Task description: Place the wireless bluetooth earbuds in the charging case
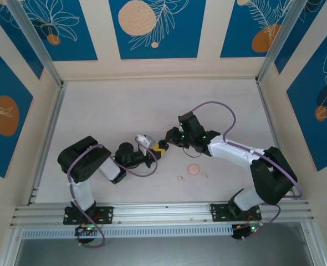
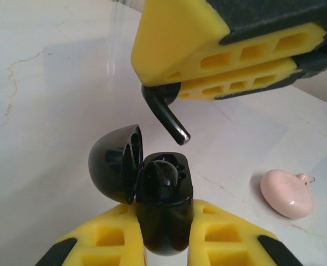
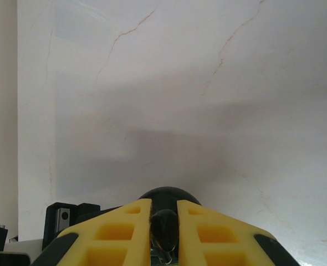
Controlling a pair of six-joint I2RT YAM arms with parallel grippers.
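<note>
My left gripper point(image 2: 164, 217) point(image 1: 155, 153) is shut on the black charging case point(image 2: 162, 233), held upright with its lid point(image 2: 113, 163) swung open to the left. A glossy black shape, perhaps an earbud, sits in the case's well point(image 2: 162, 178). Just above it hangs a black earbud point(image 2: 166, 115), stem pointing down at the opening, apart from the case. My right gripper point(image 2: 159, 84) point(image 1: 164, 145) is shut on that earbud point(image 3: 164, 230). In the right wrist view its yellow fingers point(image 3: 124, 221) pinch the earbud, with the case's dark dome point(image 3: 169, 194) beyond.
A closed pale pink case point(image 1: 194, 169) point(image 2: 287, 192) lies on the marble table to the right of the grippers. Two small pink earbuds point(image 1: 180, 178) point(image 1: 204, 174) lie beside it. Aluminium rails point(image 1: 47, 138) border the table.
</note>
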